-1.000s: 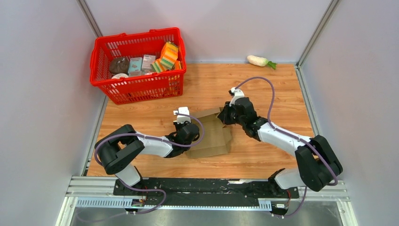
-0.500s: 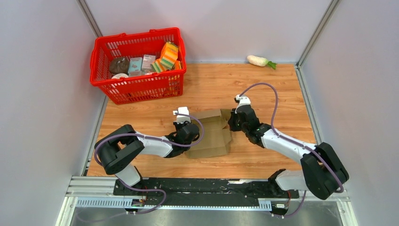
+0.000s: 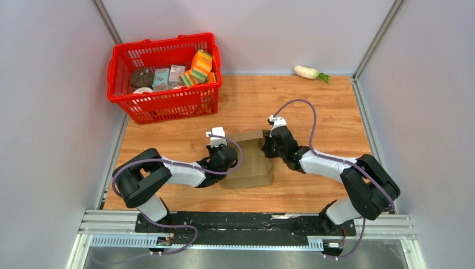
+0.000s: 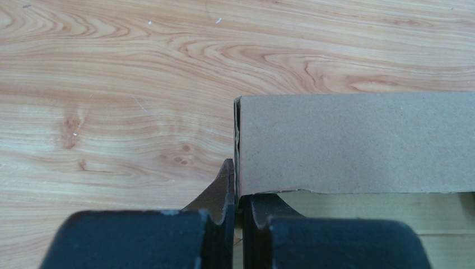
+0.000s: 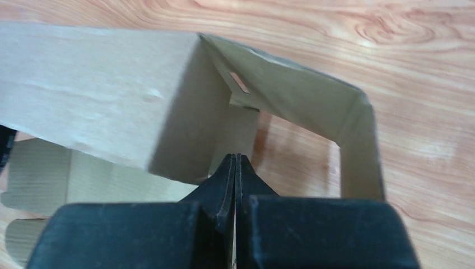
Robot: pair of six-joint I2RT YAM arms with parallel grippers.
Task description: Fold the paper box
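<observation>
The paper box (image 3: 253, 169) is plain brown cardboard, half folded, lying mid-table between both arms. My left gripper (image 3: 229, 167) sits at its left edge. In the left wrist view its jaws (image 4: 239, 190) are shut on the box's upright left wall, with the long brown panel (image 4: 353, 140) stretching away to the right. My right gripper (image 3: 265, 150) is at the box's back right corner. The right wrist view shows its jaws (image 5: 235, 161) shut with nothing between them, the tips pointing into the corner where a raised wall (image 5: 84, 84) and a slotted side flap (image 5: 291, 95) meet.
A red basket (image 3: 168, 104) with small packaged groceries stands at the back left. A white radish (image 3: 308, 72) lies by the back wall on the right. Grey walls close in the wooden table (image 3: 313, 117) on both sides.
My right arm has swung left and down, bringing its shut gripper in against the box's right back corner; the raised flap there is now pushed inward to the left. The left arm has kept still.
</observation>
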